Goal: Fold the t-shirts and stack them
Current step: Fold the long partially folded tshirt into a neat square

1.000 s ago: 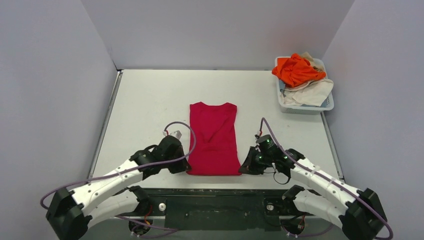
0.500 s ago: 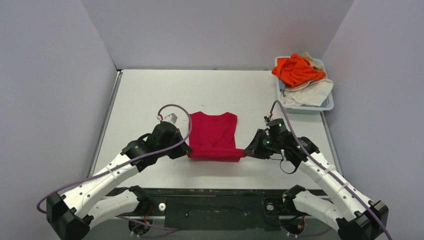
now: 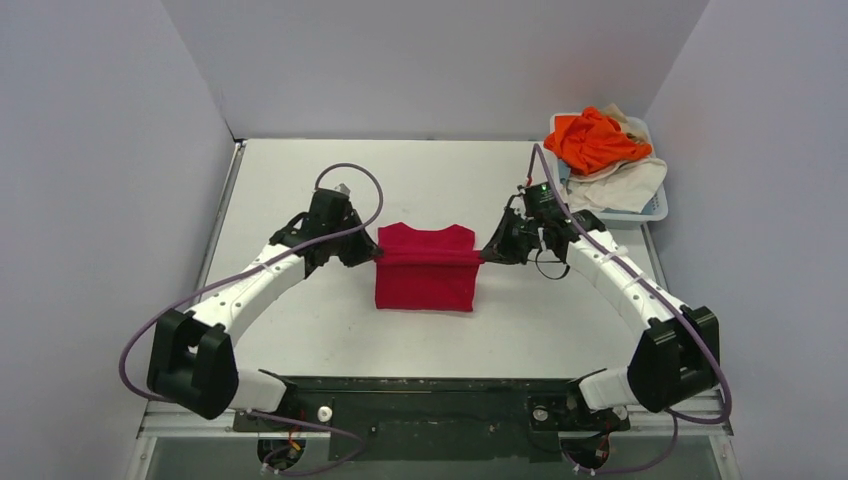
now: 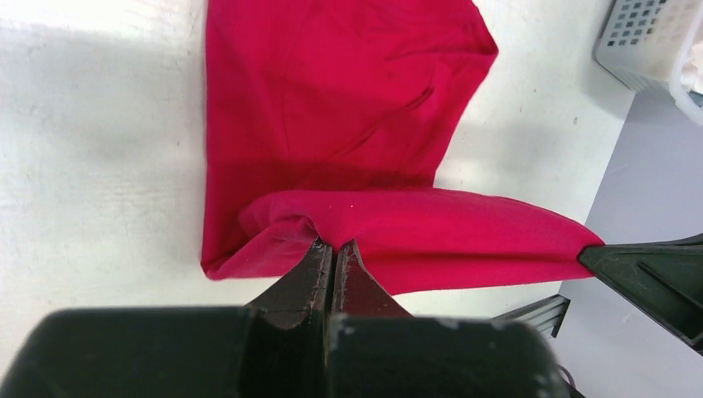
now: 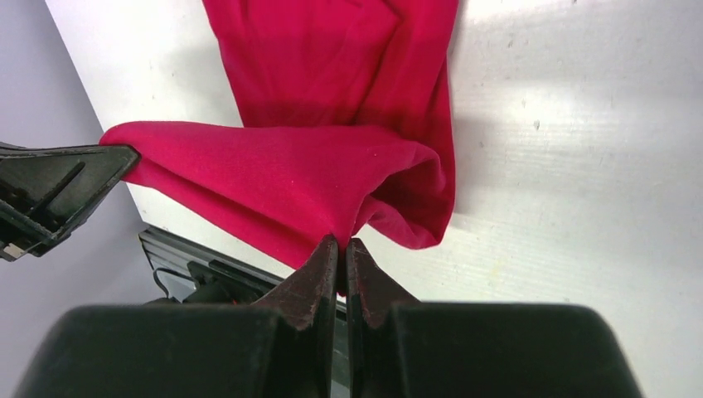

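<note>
Seen from above, the red shirt lies in the middle of the tabletop, with its collar toward the far side. Its near edge is held up and stretched straight between the two arms. The left claw pinches the left corner of this edge and the right claw pinches the right corner. The orange shirt and the cream shirt sit heaped in the white basket at the far right corner. In the left wrist view, the fingers are pressed together on a fold of red cloth, and the raised band runs right to the other claw's dark tip. In the right wrist view, the fingers are also closed on red cloth, above the flat layer.
</note>
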You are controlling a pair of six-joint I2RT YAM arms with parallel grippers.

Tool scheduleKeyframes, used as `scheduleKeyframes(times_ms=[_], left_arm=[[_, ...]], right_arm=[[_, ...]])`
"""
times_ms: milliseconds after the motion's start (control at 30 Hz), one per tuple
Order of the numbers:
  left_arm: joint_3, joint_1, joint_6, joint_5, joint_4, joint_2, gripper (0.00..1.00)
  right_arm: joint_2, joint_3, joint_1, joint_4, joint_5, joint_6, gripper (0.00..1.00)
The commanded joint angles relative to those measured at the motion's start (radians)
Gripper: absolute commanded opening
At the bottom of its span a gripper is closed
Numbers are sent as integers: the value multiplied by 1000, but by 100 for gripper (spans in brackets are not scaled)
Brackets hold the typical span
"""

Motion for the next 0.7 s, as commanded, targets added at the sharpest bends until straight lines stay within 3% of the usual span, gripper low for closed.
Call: scheduleKeyframes(times_ms=[0, 367, 500, 600, 633, 667], left_arm=[[86, 49, 58, -26, 47, 96, 0], [201, 100, 89, -14, 75, 339, 0], [260, 115, 110, -13, 90, 433, 0], [305, 119, 120, -12, 112, 489, 14], [333, 121, 123, -31, 109, 513, 27], [346, 125, 125, -43, 107, 523, 35]], right_arm=[[82, 86, -52, -19, -13, -52, 0], [358, 225, -95, 64, -46, -56, 0], [447, 279, -99, 100, 21, -40, 0], [511, 315, -102, 136, 88, -23, 0], [524, 322, -101, 175, 112, -21, 0], [554, 351, -102, 189, 127, -17, 11]])
